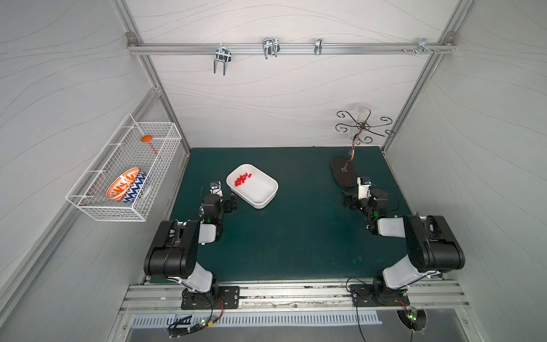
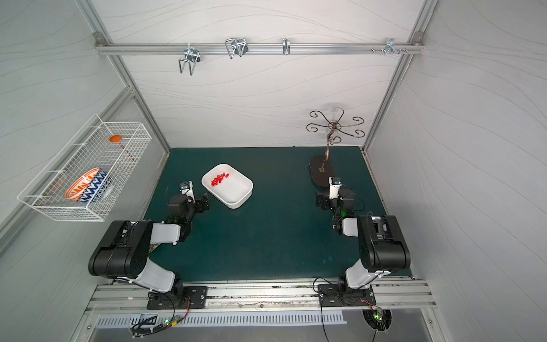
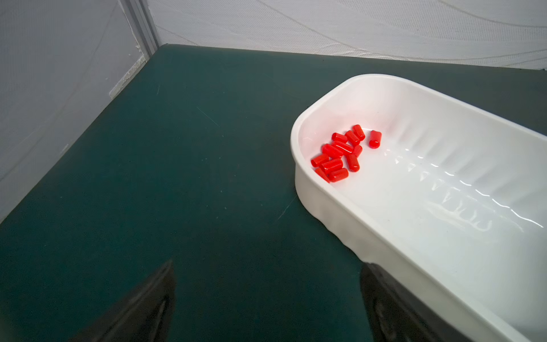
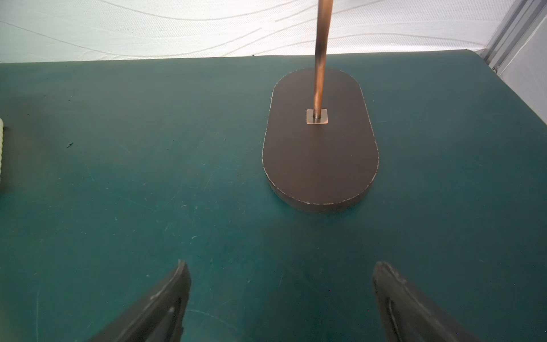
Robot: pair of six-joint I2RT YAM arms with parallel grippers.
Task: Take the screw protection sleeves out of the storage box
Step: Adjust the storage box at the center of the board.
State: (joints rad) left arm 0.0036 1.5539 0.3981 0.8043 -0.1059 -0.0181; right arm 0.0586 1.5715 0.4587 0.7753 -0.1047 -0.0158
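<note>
The white storage box (image 1: pixel 262 194) (image 2: pixel 236 194) lies at an angle on the green mat, left of centre. Several red screw protection sleeves (image 1: pixel 242 180) (image 2: pixel 219 179) (image 3: pixel 340 154) are heaped in its far left corner. In the left wrist view the storage box (image 3: pixel 414 207) is otherwise bare inside. My left gripper (image 1: pixel 230 203) (image 2: pixel 204 202) (image 3: pixel 268 269) is open just outside the box's near left wall, with one fingertip (image 3: pixel 373 281) right beside that wall. My right gripper (image 1: pixel 347 202) (image 2: pixel 321 201) (image 4: pixel 279 266) is open and holds nothing, low over the mat at the right.
A hook stand with a dark oval base (image 1: pixel 343 173) (image 4: pixel 319 154) stands just beyond the right gripper. A white wire basket (image 1: pixel 124 168) on the left wall holds a patterned bowl and an orange spoon. Metal hooks hang from the back rail (image 1: pixel 290 49).
</note>
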